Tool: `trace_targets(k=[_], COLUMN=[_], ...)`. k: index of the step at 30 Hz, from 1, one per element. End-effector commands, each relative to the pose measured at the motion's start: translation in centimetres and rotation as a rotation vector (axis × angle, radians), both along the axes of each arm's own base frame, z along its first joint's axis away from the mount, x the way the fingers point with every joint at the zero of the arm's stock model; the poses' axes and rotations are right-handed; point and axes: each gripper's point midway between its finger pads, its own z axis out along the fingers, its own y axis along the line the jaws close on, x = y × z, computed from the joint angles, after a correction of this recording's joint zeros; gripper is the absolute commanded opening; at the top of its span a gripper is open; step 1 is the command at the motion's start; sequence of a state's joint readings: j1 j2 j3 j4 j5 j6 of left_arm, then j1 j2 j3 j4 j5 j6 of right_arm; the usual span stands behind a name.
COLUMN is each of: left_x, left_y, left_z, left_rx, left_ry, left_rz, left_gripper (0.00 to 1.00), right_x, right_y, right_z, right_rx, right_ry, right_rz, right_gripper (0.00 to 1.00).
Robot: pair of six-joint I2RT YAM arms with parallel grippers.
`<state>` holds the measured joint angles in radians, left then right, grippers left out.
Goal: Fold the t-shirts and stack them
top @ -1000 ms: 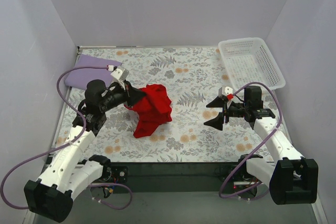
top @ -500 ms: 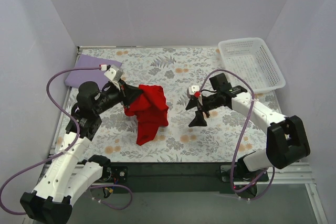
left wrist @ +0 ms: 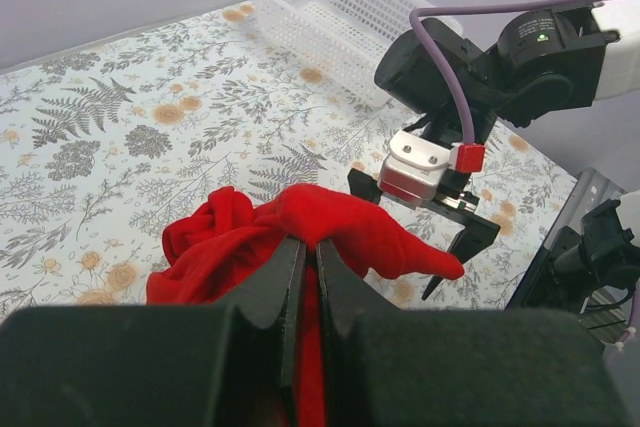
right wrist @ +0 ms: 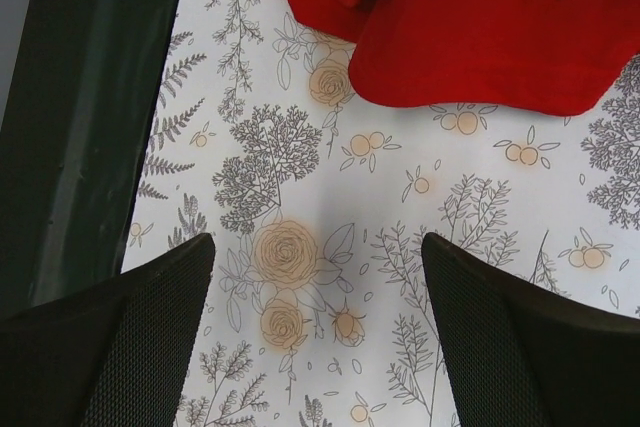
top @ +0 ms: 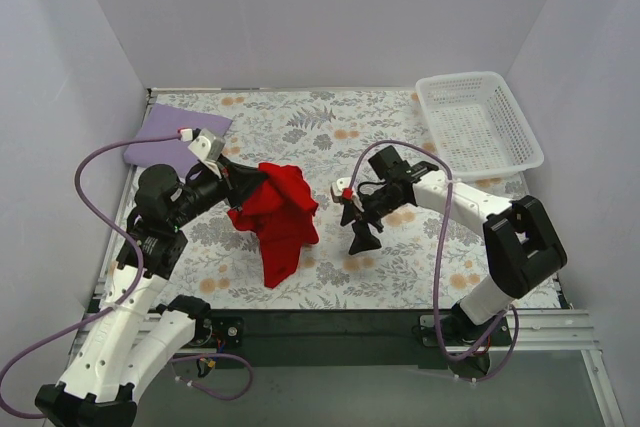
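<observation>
Hanging bunched from the left gripper (left wrist: pixel 305 247), the red t-shirt (top: pixel 275 212) is seen left of the table's (top: pixel 330 127) middle.
Its jaws are clamped on a fold. The right gripper (top: pixel 353 225) is spread wide just right of the cloth, touching nothing. The lilac t-shirt (top: pixel 165 137) is laid far left.

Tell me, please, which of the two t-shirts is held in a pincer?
The red t-shirt, gripped by the left pincer; the lilac t-shirt lies flat at the far-left corner.
</observation>
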<state>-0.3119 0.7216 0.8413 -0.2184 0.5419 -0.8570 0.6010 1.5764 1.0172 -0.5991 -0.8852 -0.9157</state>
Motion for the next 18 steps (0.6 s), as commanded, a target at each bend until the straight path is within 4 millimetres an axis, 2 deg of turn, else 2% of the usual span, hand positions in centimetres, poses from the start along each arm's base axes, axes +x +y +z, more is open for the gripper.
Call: trace_targets(k=[1, 8, 13, 18], left_x=[-0.6, -0.9, -0.9, -1.0], left_y=[0.3, 1.0, 1.3, 1.1], left_z=[2.6, 3.5, 4.3, 4.5], left_rx=[-0.032, -0.053, -0.063, -0.073], left_ry=[-0.064, -0.087, -0.099, -0.091], left_rz=[0.015, 0.057, 0.073, 0.063], left_gripper=[0.0, 0.0, 0.0, 0.0], right_x=[0.8, 1.8, 2.7, 3.3], right_y=[1.5, 3.0, 4.5, 6.4], right_z=[1.0, 0.4, 0.7, -0.3], right_rx=[0.007, -0.015, -0.019, -0.048], right_ry=[-0.023, 0.023, 0.038, 0.106], right_rz=[0.017, 0.004, -0.012, -0.041], right_gripper=[0.9, 0.9, 0.89, 0.85])
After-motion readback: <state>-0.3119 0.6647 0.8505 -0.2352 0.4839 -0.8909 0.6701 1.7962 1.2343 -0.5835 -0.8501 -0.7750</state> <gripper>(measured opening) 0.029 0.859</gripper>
